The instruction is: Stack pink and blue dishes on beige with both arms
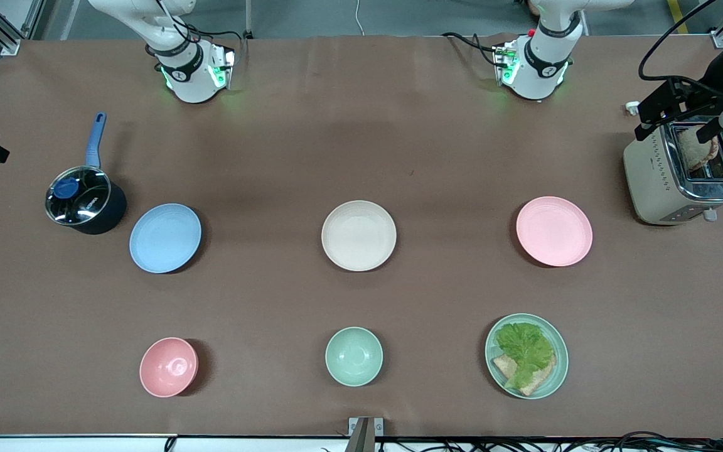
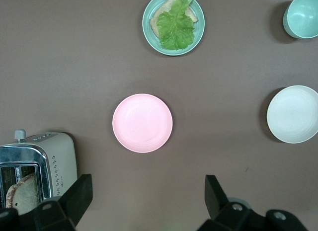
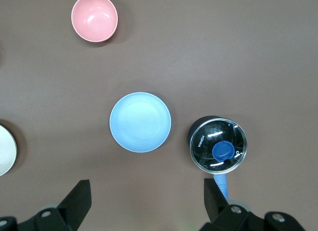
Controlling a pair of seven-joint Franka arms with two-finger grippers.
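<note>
plates 4 (image 1: 359,235) | bowls 2 (image 1: 169,366) | pot 1 (image 1: 83,201) | toaster 1 (image 1: 675,176)

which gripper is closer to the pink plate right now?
Left. The left gripper hangs open above the table beside the pink plate, toward the bases. The right gripper hangs open by the blue plate, at the right arm's end.

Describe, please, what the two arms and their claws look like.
Both arms are glossy white with black bands; the right arm's base and left arm's base carry black cables and glowing green lights. The left claw and right claw have dark, wedge-shaped fingers.
</note>
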